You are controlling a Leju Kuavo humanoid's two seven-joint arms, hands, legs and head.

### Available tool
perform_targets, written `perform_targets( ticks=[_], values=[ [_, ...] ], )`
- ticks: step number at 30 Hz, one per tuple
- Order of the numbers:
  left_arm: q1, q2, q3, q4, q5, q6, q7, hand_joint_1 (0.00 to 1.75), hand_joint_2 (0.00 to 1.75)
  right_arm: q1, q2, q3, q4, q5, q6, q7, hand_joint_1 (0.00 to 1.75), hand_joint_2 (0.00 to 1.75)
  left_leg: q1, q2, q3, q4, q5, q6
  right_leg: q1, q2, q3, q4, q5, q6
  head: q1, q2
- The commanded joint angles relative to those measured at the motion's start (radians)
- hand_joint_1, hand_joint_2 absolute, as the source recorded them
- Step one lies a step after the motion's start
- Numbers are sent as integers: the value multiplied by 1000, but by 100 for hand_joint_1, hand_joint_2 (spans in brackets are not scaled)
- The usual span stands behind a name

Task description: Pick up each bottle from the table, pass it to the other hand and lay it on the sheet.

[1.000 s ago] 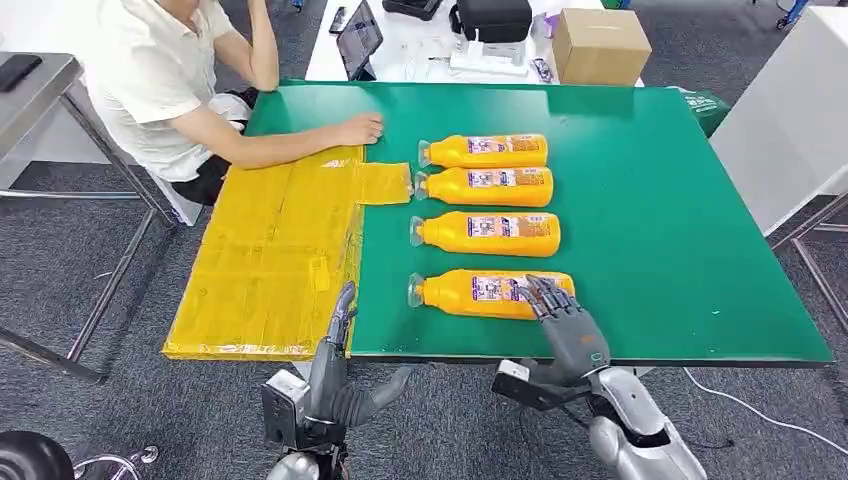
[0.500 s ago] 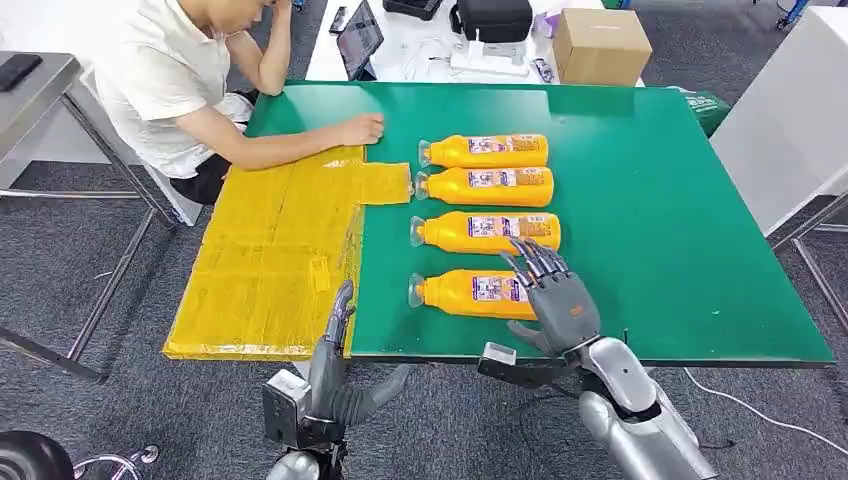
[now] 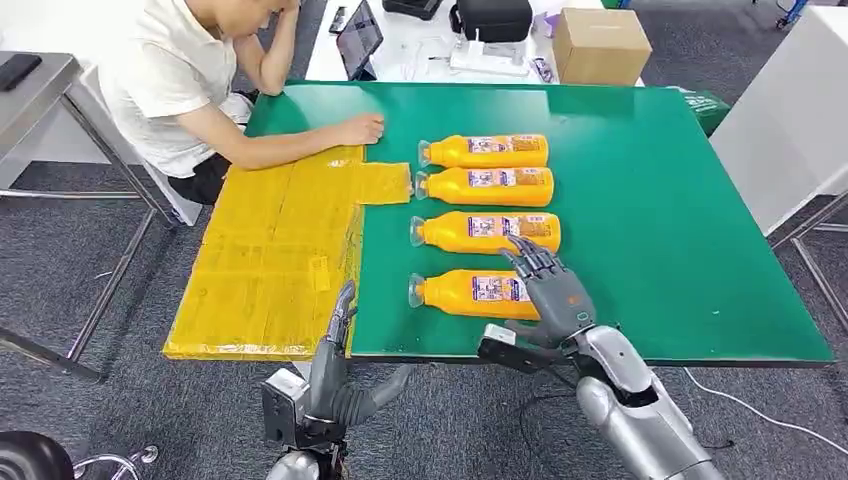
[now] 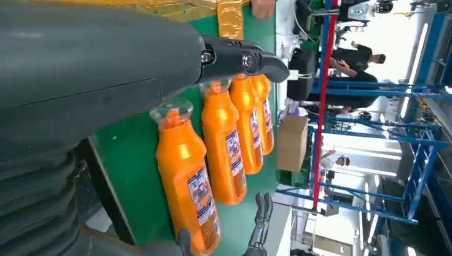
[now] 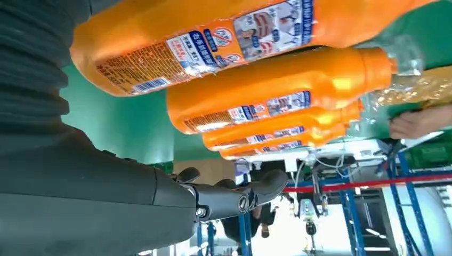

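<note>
Four orange bottles lie side by side on the green table (image 3: pixel 660 200), caps toward the yellow sheet (image 3: pixel 270 250). My right hand (image 3: pixel 553 290) hovers over the base end of the nearest bottle (image 3: pixel 465 293), fingers spread and holding nothing. In the right wrist view that bottle (image 5: pixel 213 32) lies close along the palm, with the thumb (image 5: pixel 234 197) apart from it. My left hand (image 3: pixel 340 318) stands open at the table's front edge, beside the sheet's corner. The left wrist view shows the nearest bottle (image 4: pixel 189 181) beyond its thumb (image 4: pixel 240 56).
A person sits at the table's far left corner, one hand (image 3: pixel 360 128) resting by the sheet's far edge. The other bottles (image 3: pixel 485 232) lie farther back. A cardboard box (image 3: pixel 600 45) and a tablet (image 3: pixel 360 38) sit on a white table behind.
My right hand has risen from the table's front edge and moved forward over the nearest bottle's base end. The left hand has stayed put. The person has leaned the head lower.
</note>
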Motion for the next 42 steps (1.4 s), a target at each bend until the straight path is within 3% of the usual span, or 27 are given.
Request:
perform_targets(
  ticks=[1, 14, 32, 42],
  values=[
    [-19, 13, -21, 41, 2, -5, 7, 0, 175, -88, 42, 0, 217, 22, -57, -17, 0, 175, 0, 2, 4, -1, -1, 1, 0, 1, 3, -1, 0, -2, 0, 0],
    [-21, 12, -16, 37, -5, 12, 6, 0, 175, -125, 56, 12, 251, 96, -117, 7, 0, 175, 0, 4, 5, -1, -2, 1, 1, 2, 4, -1, -1, -3, 0, 0],
    [-16, 15, -15, 24, -8, 18, 12, 0, 175, -165, 79, -8, 351, 79, -77, 44, 0, 175, 0, 2, 2, -1, -1, 1, 0, 1, 2, -1, 0, -2, 0, 0],
    [-24, 15, -15, 22, -6, 6, 14, 0, 175, -223, 90, -17, 500, 13, 60, 49, 0, 175, 0, 2, 4, -1, -1, 1, 1, 1, 4, -1, -1, -3, 0, 0]
  ],
)
